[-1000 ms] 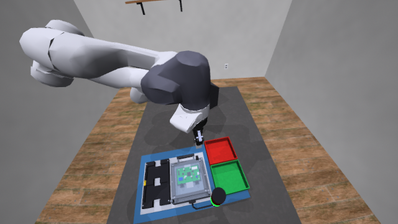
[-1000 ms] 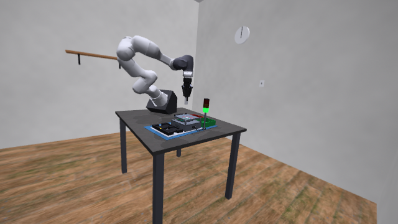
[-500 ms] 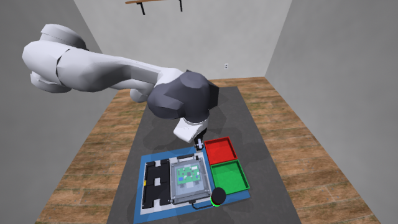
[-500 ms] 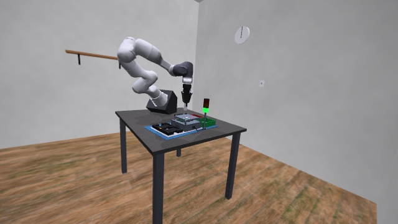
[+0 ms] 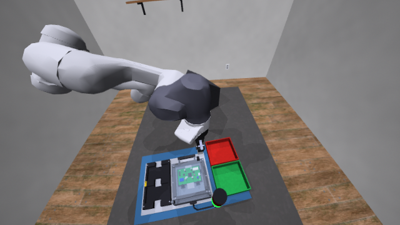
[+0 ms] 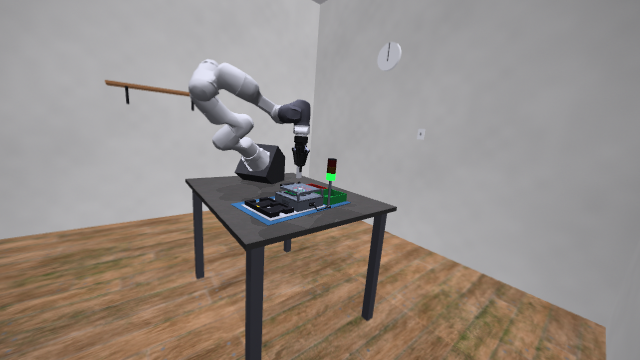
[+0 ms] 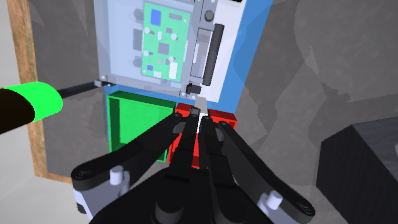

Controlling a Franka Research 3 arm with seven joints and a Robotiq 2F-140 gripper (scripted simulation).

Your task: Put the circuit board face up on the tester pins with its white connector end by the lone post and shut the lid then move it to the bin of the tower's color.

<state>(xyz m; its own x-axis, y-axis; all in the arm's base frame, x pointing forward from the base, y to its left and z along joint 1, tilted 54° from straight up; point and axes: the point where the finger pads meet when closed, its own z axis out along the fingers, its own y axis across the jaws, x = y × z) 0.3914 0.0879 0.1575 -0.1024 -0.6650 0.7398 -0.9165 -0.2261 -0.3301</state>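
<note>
The green circuit board point(image 5: 189, 175) point(image 7: 165, 42) point(image 6: 299, 192) lies in the tester point(image 5: 191, 200) under the shut clear lid point(image 7: 115, 45). The lid's black handle point(image 7: 216, 55) point(image 5: 188, 157) runs along the tester's far edge. A small black tab point(image 7: 194, 89) sits just past the handle's end. My gripper point(image 5: 200, 145) point(image 6: 298, 172) point(image 7: 199, 104) is shut and empty. It points down a little above that tab, at the corner next to the red bin point(image 5: 221, 153) point(image 7: 226, 120). The signal tower point(image 5: 219, 197) point(image 6: 330, 176) point(image 7: 35, 100) shows green.
The green bin point(image 5: 229, 178) point(image 7: 137, 120) stands beside the red one, both empty. The black tray point(image 5: 150, 187) point(image 6: 265, 205) lies on the tester's other side, on the blue mat point(image 5: 139, 215). The robot's base point(image 6: 262, 167) point(image 7: 360, 165) stands behind.
</note>
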